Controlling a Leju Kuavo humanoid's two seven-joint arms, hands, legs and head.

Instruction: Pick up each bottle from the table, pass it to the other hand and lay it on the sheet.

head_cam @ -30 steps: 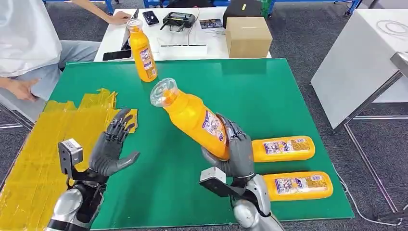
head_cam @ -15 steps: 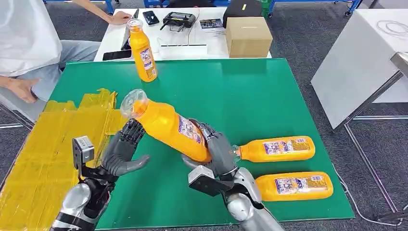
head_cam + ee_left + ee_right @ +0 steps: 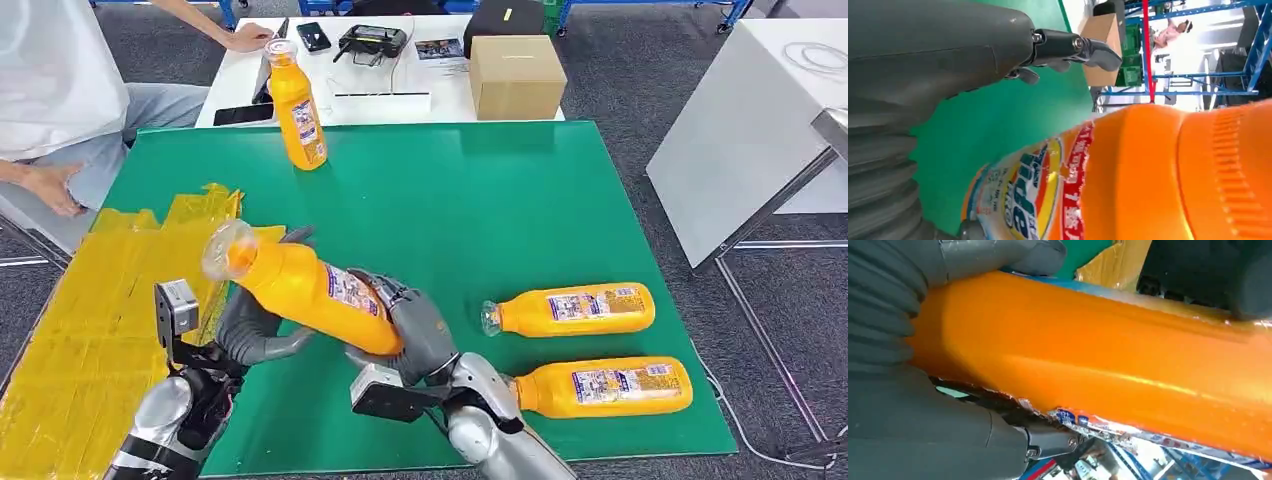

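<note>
R hand grips the held bottle round its lower body, fingers wrapped over the label; bottle tilted, clear cap end up and toward the yellow sheet, base end in the R palm. Held clear of the green tabletop.

L hand sits under/behind the bottle's upper half, palm up, thumb out toward the R hand. L wrist view: bottle lies just beside the palm, fingers extended past it, not wrapped. Contact w/ bottle: cannot tell. R wrist view: orange body across the palm, thumb over it.

Bottle's cap end is over the edge of the sheet, which covers the tabletop's L side, crumpled at the far edge.

Other bottles: one upright at far edge of tabletop; two lying on their sides nr R edge, the farther one and the nearer one, parallel, caps toward centre, apart from each other.

Beyond: white table w/ cardboard box, phone, controller. Person seated far L, one hand on the white table.
</note>
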